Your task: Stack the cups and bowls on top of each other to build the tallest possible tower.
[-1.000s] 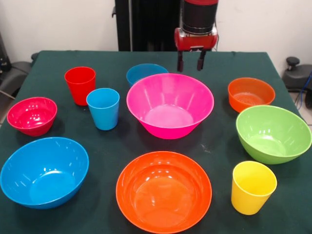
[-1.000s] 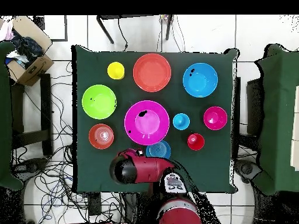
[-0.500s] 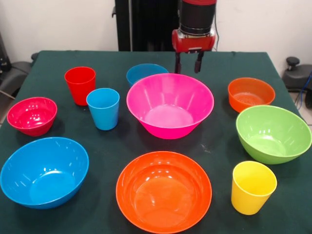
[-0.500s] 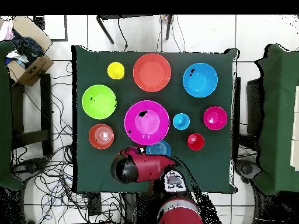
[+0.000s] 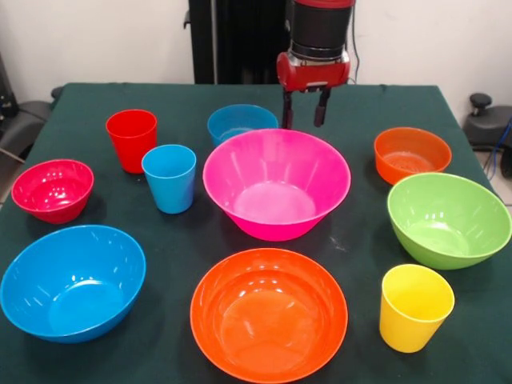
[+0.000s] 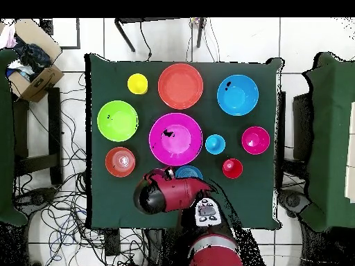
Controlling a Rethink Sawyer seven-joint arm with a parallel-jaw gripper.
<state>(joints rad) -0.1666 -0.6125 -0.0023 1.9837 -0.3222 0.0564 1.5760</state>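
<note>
green tablecloth (image 5: 192, 240): every bowl, cup empty, unstacked; tool (image 5: 302, 110) fingers apart behind large pink bowl (image 5: 276, 183) rim.

All ten pieces upright, mouths up, separate on the green table, nothing nested. Large pink bowl (image 5: 277, 182) sits mid-table. Small blue bowl (image 5: 240, 122) just behind it. Red cup (image 5: 132, 139) and light blue cup (image 5: 170, 178) to its left, small red bowl (image 5: 52, 189) further left. Large blue bowl (image 5: 72, 281), large orange bowl (image 5: 269, 314), yellow cup (image 5: 414, 307) along the front. Large green bowl (image 5: 448, 218) and small orange bowl (image 5: 411, 154) on the right.
</note>
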